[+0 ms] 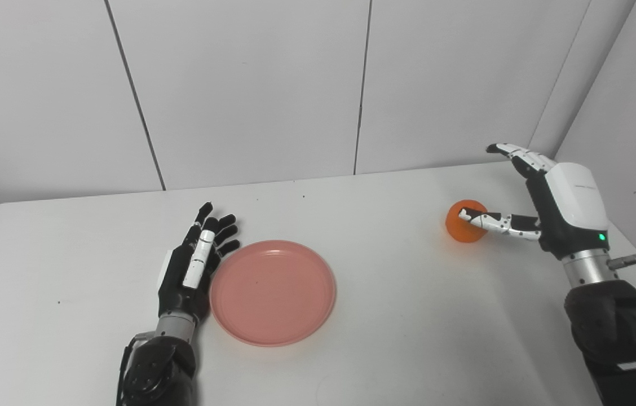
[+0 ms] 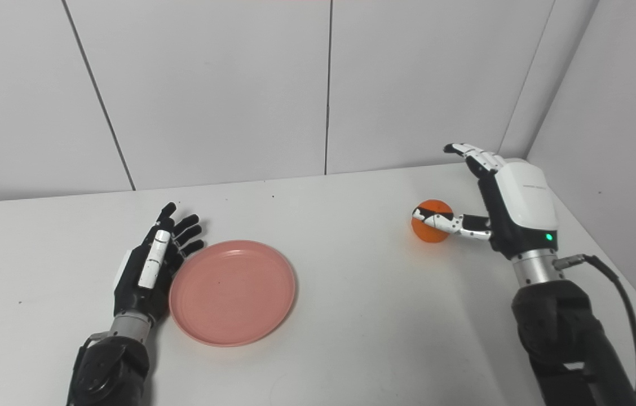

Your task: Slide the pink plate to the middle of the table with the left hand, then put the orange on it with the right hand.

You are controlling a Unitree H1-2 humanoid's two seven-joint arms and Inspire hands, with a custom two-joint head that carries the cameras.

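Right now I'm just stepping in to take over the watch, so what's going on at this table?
The left hand lies open, flat against the left edge of the pink plate, which sits empty near the middle of the table. At the far right, the right hand is open around the orange, thumb in front of it, not yet closed. The orange rests on the table.

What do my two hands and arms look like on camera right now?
Both match: the left hand and right hand have black palms with white finger segments and metal wrist collars over black forearm covers. The right hand has a white back shell, a green light and a black cable at its wrist.
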